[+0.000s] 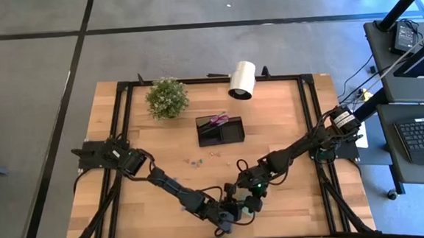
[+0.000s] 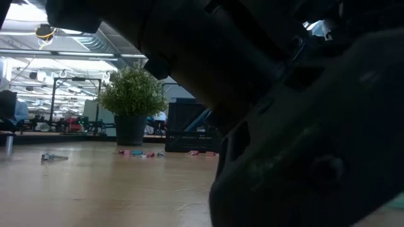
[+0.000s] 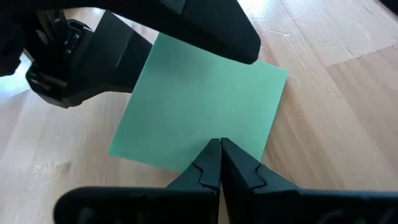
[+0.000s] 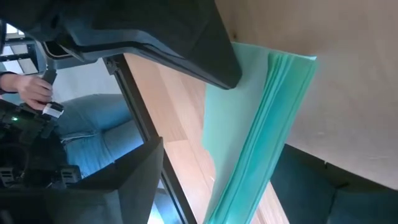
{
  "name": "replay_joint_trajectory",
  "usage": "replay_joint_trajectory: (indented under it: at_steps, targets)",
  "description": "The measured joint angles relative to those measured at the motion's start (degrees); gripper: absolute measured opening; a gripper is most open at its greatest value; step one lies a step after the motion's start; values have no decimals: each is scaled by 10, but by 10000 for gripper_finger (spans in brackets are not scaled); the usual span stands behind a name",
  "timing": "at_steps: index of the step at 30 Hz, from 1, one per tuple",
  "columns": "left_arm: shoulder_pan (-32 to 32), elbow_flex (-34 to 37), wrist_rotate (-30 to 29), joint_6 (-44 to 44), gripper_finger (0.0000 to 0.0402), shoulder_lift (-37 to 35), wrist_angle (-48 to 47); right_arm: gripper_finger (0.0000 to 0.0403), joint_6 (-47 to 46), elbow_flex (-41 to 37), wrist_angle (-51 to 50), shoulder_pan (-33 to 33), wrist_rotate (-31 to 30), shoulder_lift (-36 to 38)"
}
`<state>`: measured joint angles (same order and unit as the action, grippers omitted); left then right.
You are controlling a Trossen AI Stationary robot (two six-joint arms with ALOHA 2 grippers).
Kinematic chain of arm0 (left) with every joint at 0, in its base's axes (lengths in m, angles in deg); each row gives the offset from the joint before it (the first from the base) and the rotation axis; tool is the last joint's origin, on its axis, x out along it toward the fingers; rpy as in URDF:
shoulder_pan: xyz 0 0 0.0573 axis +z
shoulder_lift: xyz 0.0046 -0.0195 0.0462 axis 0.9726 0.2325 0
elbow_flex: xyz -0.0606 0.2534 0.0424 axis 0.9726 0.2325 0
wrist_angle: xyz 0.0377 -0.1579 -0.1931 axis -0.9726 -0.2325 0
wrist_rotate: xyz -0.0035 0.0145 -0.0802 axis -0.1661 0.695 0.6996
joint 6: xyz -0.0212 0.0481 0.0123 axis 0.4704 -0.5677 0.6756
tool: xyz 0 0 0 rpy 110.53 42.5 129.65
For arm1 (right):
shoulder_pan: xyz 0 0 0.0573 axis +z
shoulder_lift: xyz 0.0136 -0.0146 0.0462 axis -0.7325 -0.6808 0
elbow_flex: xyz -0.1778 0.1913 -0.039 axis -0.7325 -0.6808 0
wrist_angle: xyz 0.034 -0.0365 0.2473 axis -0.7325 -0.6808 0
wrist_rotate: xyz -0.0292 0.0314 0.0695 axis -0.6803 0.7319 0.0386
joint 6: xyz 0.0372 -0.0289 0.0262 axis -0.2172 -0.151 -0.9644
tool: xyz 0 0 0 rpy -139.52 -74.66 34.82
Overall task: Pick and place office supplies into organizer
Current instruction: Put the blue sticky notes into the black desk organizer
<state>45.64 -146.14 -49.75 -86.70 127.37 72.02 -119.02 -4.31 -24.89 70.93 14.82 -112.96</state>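
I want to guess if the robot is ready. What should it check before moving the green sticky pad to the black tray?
1. Sticky-note pad in sight, lying on the table: ok.
2. Left tool shut, tips at the pad's edge; real grip: cannot tell.
3. Right tool closed on the pad: not ok, it looks open.
4. Organizer has room beside the scissors: ok.
5. Small clips out of the way: ok, they lie off to one side.

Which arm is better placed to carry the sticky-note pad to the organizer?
Probably the right: its hand straddles the light green pad, fingers on both sides. The left hand looks shut at the pad's edge.
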Motion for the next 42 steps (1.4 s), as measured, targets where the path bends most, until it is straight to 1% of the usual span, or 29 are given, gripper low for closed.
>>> replay_joint_trajectory:
  at_steps: [6,11,13,23,27,32,36,38,42]
  targets:
    - [0,0,11,11,2,0,1,277,2,0,-1,0,0,0]
    - [-2,-1,55,16,2,-1,3,277,3,0,-2,0,0,0]
    - [-5,-1,59,24,1,-1,2,277,3,0,-2,0,0,1]
    - [-2,-1,55,42,1,-1,1,277,0,1,1,0,0,1]
    - [4,-1,56,42,1,-1,2,277,-15,1,19,4,1,1]
    - [8,0,52,42,1,-1,2,277,-31,1,44,10,23,1]
    - [9,0,38,41,1,-1,2,277,-31,1,12,17,23,1]
    - [9,0,36,41,2,-1,1,277,-31,1,-15,20,10,1]
    - [10,0,32,43,2,-1,1,277,-32,1,-24,27,7,1]
